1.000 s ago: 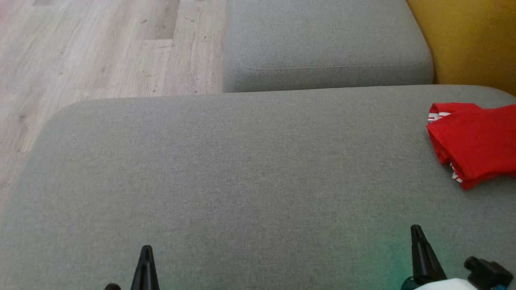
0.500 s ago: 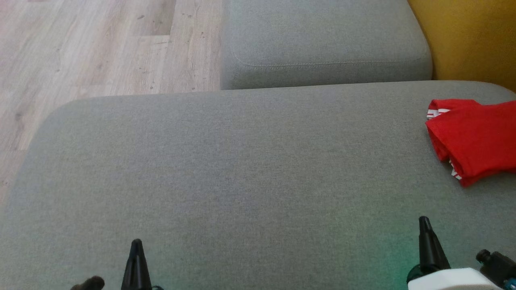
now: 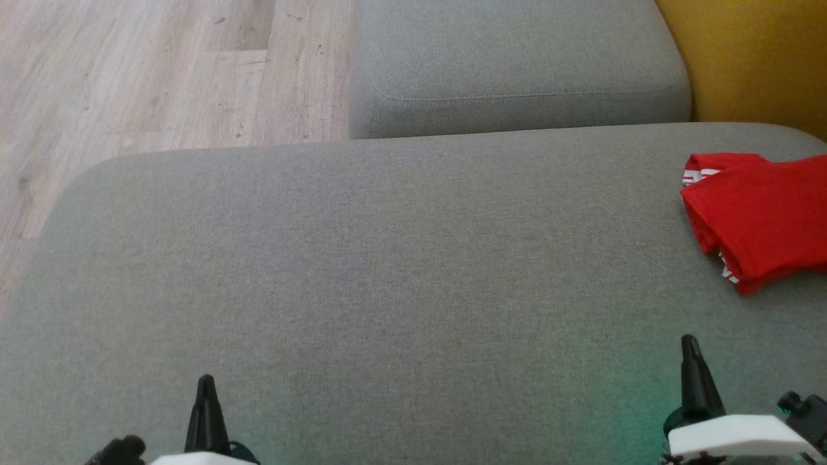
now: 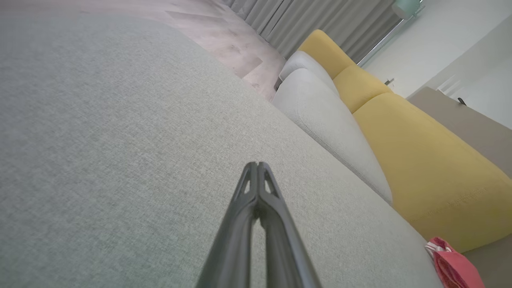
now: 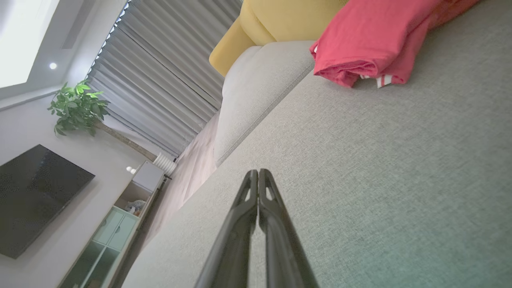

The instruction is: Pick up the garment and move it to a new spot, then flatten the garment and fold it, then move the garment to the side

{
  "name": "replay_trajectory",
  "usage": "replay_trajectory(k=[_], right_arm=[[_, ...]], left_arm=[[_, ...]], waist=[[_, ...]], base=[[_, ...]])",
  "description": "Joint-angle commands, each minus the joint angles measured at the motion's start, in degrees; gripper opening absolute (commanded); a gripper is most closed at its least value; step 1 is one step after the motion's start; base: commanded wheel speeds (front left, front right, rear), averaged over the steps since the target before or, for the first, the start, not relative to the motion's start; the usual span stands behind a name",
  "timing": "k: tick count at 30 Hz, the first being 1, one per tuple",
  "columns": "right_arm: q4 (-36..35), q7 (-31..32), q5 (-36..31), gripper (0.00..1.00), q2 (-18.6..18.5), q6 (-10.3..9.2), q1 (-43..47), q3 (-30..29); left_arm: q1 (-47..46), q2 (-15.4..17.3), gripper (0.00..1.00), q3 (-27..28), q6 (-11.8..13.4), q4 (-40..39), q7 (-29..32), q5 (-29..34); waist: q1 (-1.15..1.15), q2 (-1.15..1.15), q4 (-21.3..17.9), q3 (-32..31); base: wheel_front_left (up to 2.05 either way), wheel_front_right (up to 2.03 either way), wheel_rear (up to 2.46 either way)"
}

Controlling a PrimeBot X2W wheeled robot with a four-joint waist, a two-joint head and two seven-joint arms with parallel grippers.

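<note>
A folded red garment with white stripes lies at the right edge of the grey sofa seat, partly cut off in the head view. It also shows in the right wrist view as the garment and small in the left wrist view as the garment. My left gripper stands at the lower left, shut, with nothing held. My right gripper stands at the lower right, shut and empty, well short of the garment. In the wrist views the left gripper and the right gripper have tips pressed together.
A second grey cushion lies beyond the seat. A yellow backrest rises at the far right. Wooden floor runs along the left. A television, a plant and a cabinet stand farther off.
The head camera has tilted, so the whole scene has shifted slightly. Both grippers reach a little higher in the picture, and both stay shut. The garment lies as before.
</note>
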Motion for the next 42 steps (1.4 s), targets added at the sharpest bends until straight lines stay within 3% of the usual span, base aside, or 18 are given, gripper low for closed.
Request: replay_trajectory(k=[1,42], right_arm=[[-1.6,0.4,1.6,0.0,-1.3,-0.02,-3.3,0.1],[-0.5,7.1,29.3,0.0,-1.5,-0.03,-9.9,-3.1]], left_arm=[[-3.4,0.7,0.0,1.5,-0.7,-1.6,0.2,-1.6],[-10.6,0.7,0.0,7.9,-5.6,1.3,6.9,-30.8]], waist=[[0.0,0.0,0.0,0.1],[0.0,0.0,-1.2,2.1]], base=[[0.0,0.0,0.0],[0.0,0.0,0.0]])
